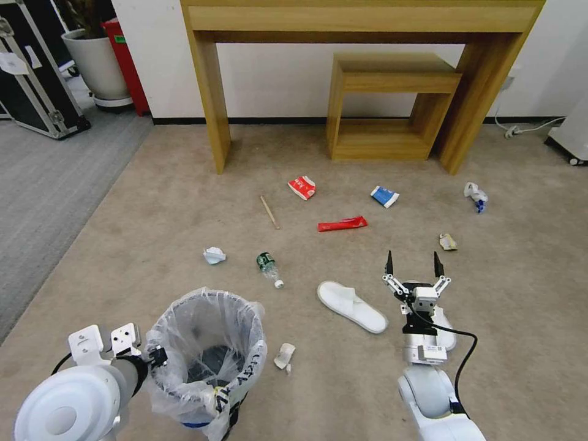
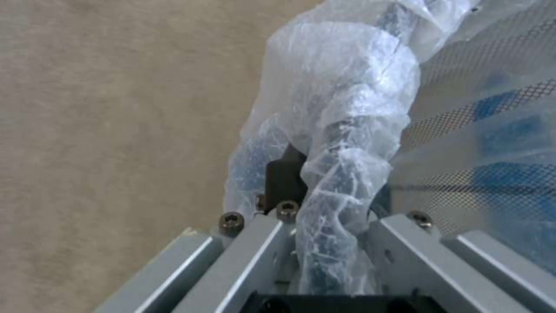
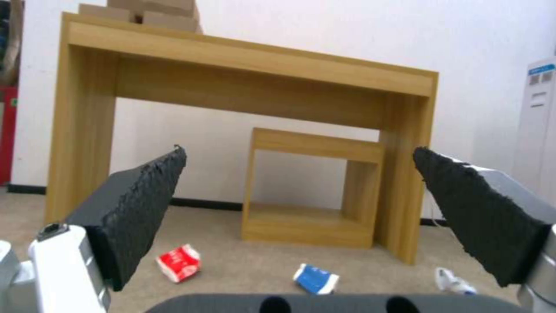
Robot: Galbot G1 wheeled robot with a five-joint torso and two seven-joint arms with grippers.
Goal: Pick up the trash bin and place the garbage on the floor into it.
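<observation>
Trash bin: the trash bin [image 1: 205, 358], small, round and dark, lined with a crinkly translucent bag bearing black print, stands near-left on the floor [image 1: 153, 233], a flat beige short-pile carpet.
Left gripper: the left gripper [image 1: 153, 356] is at the bin's left rim; in the left wrist view its metal jaws are closed on the bag-wrapped rim [image 2: 336, 174].
Right gripper: the right gripper [image 1: 413, 267] hovers near-right above the carpet, its black textured wedge pads spread wide apart with nothing between them.
Slippers: one white slipper [image 1: 351, 306] lies just left of the right arm; a second is partly hidden under it.
Far litter: red-white carton [image 1: 302, 187], blue-white packet [image 1: 384, 196], flat red wrapper [image 1: 342, 224], thin wooden stick [image 1: 269, 212].
Nearer litter: crushed bottle [image 1: 268, 268] with a green label, crumpled white paper [image 1: 214, 255], a small white scrap [image 1: 284, 356] just right of the bin.
Backdrop: a wood-grain table [image 1: 361, 24] at the far wall, a boxy open stool [image 1: 386, 104] beneath it.
</observation>
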